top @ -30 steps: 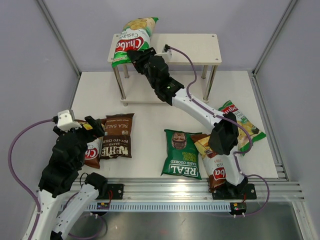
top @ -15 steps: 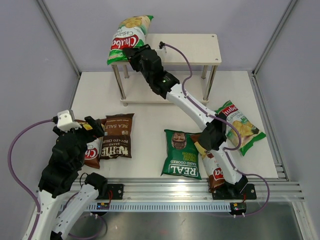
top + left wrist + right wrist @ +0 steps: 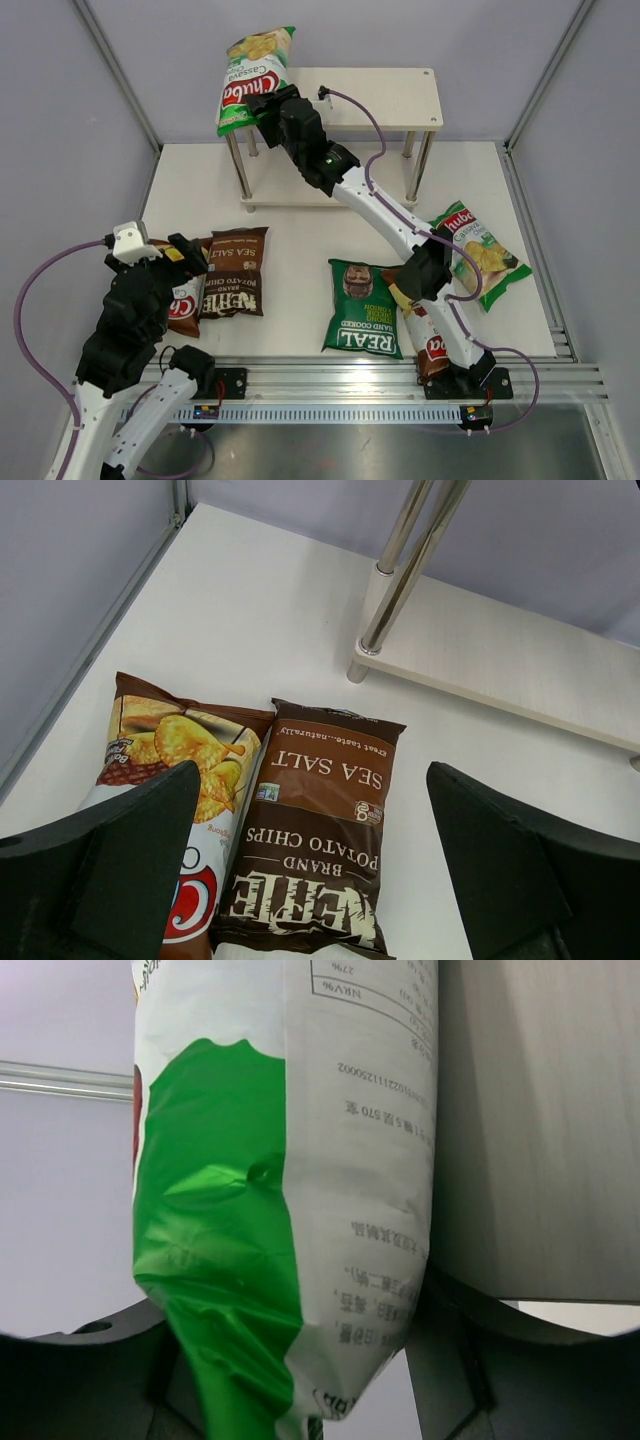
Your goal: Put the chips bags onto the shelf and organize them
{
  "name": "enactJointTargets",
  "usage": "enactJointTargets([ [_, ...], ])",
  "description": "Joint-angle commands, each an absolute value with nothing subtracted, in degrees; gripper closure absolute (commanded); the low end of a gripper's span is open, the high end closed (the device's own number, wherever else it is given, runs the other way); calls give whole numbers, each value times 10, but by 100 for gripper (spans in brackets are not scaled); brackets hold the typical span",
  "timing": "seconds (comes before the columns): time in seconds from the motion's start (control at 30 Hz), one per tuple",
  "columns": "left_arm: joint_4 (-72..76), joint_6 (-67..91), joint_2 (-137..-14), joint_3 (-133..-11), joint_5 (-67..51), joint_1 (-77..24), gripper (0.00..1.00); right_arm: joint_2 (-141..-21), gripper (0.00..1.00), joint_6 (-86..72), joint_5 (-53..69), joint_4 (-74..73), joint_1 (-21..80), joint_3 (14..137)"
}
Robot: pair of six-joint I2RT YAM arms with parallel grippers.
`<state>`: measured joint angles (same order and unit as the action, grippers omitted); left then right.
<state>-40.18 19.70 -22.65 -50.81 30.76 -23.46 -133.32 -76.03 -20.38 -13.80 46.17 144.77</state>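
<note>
Your white surface (image 3: 300, 200) sits between grey walls (image 3: 60, 120). Nearest you, the left tool (image 3: 312, 780) hangs with fingers wide apart above the Kettle bag (image 3: 320, 860). Your right arm reaches far to the shelf (image 3: 390, 95), at its left end. The right tool (image 3: 268, 105) flanks the bottom of the upright light-green Chuba bag (image 3: 252, 80); you cannot tell whether it is clamped.

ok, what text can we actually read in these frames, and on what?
"Chuba", "Cassava": light-green bag at the left end of the shelf.
"SEA SALT", "BRAND POTATO CHIPS": dark-brown bag.
"REAL", "HAND COOKED": dark-green bag.
"huba": second light-green bag, first letter hidden.
Logos on left brown bag and right brown bag: cut off.
Fine print: mostly too small.
</note>
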Motion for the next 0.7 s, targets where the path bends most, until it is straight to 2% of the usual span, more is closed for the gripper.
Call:
enactJointTargets([
  [0.0,-377,192,-221,-505,327,-236,1,-1316,32,-762,-221,-214,464,1441],
  [0.1,-379,192,-222,-504,330,-236,1,-1296,30,-762,-209,-198,464,1416],
  [0.13,-380,192,-221,-504,330,-236,1,-1290,19,-763,-207,-199,463,1415],
  [0.2,-379,192,-221,-504,331,-236,1,-1285,5,-763,-203,-207,463,1414],
  [0.23,-380,192,-221,-504,331,-236,1,-1276,1,-763,-204,-211,463,1412],
  [0.67,-381,193,-224,-506,338,-236,1,-1213,3,-755,-185,-196,465,1333],
])
